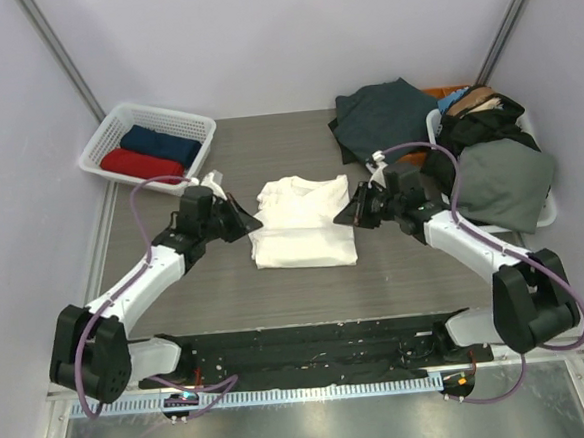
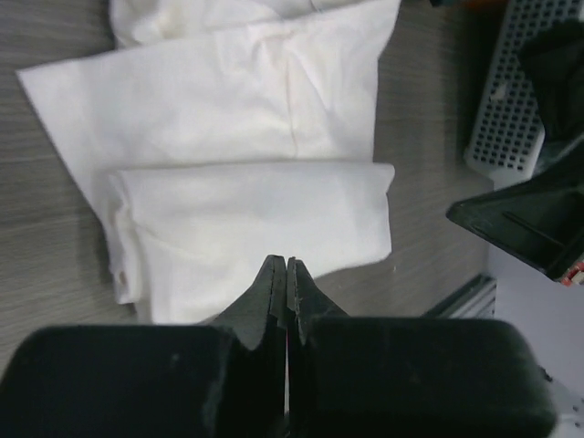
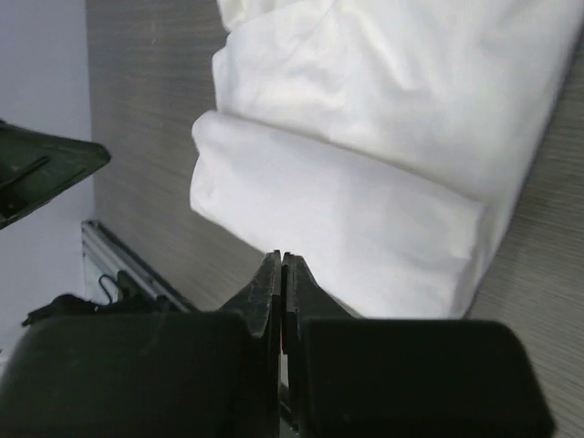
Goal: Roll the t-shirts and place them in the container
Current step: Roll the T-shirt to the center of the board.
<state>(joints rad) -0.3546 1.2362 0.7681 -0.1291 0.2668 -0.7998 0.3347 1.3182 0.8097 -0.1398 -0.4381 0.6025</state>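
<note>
Grippers both pinched shut, fingers together, nothing held. Far left, back corner: white lattice basket holds a red t-shirt and a navy t-shirt, both rolled, side by side, well apart from the work area. Bare tabletop between basket and centre, partly taken by the left arm. Left gripper sits at the left edge of the white t-shirt; can't tell if it touches the cloth. White t-shirt lies mid-tabletop, near part folded over in a wide, flat flap, flap ends roughly even with the shirt's side edges, far part flat and creased. No print visible on it. Open strip of tabletop between the flap and the arm bases. Right gripper at the shirt's right edge, mirroring the left one; contact unclear. Right side crowded: dark green garment pile at the back, just beyond the right arm, and a white basket heaped with grey-green and dark clothes against the right wall.
</note>
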